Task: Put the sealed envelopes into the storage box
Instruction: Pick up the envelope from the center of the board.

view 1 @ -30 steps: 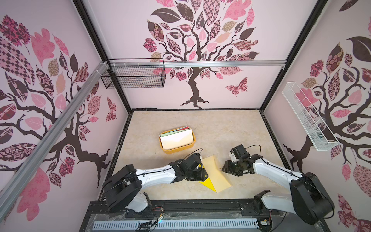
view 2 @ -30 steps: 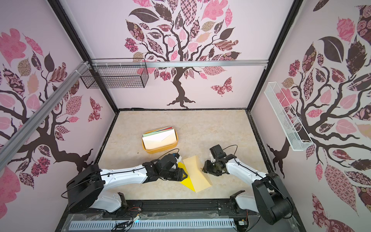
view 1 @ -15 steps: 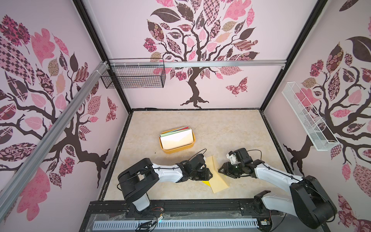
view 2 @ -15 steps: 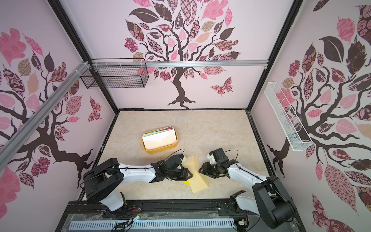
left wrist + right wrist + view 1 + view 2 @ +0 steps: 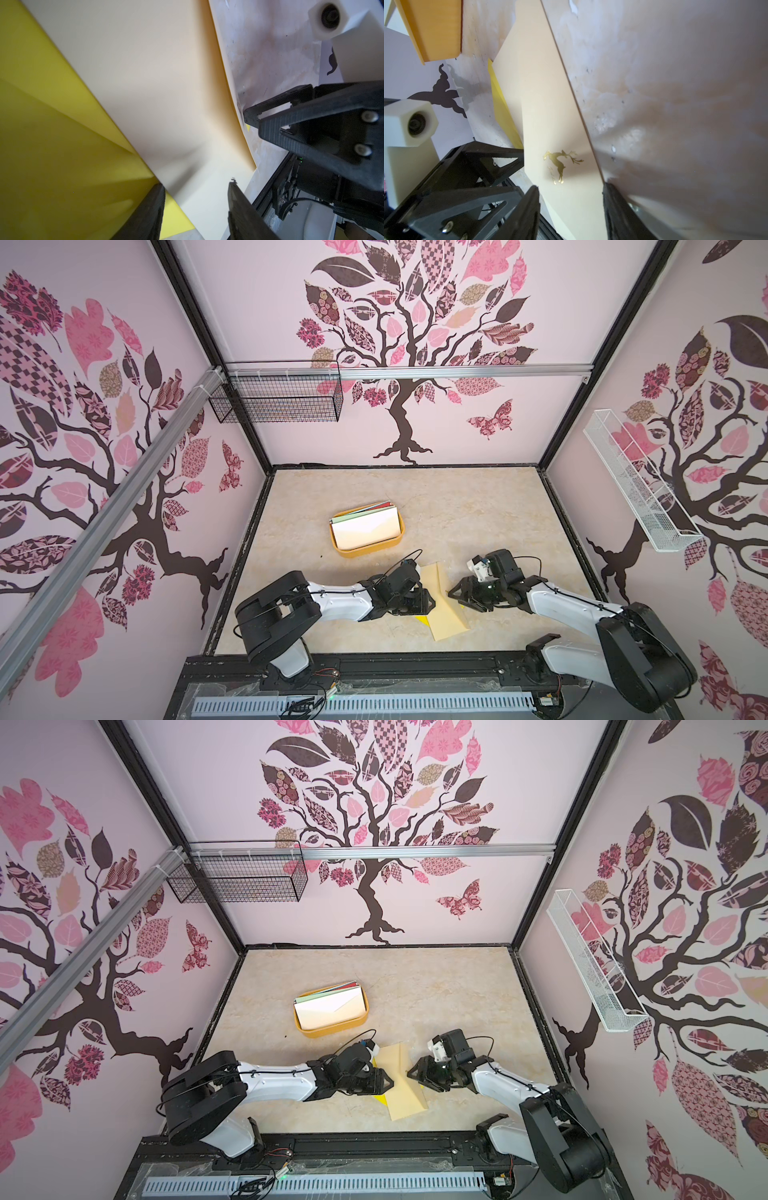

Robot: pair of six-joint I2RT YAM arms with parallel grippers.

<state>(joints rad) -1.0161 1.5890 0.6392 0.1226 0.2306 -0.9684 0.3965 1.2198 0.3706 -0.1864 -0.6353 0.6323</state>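
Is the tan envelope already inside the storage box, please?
No, the tan envelope is out on the tabletop, apart from the storage box.

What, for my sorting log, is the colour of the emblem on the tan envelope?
Metallic gold emblem, clearest in the right wrist view.

Worktop point(image 5: 465, 514): beige marbled slab with a black frame round it. Directly on it: orange storage box point(image 5: 365, 551) near the centre, its long side slightly skewed to the worktop edges. Well apart from the box, toward the front edge: tan envelope point(image 5: 446, 612) lying diagonally, partly over a yellow envelope point(image 5: 422, 618). Only a sliver of the yellow one shows in both top views. One edge of the tan one possibly sits lifted off the surface; can't confirm from these angles.
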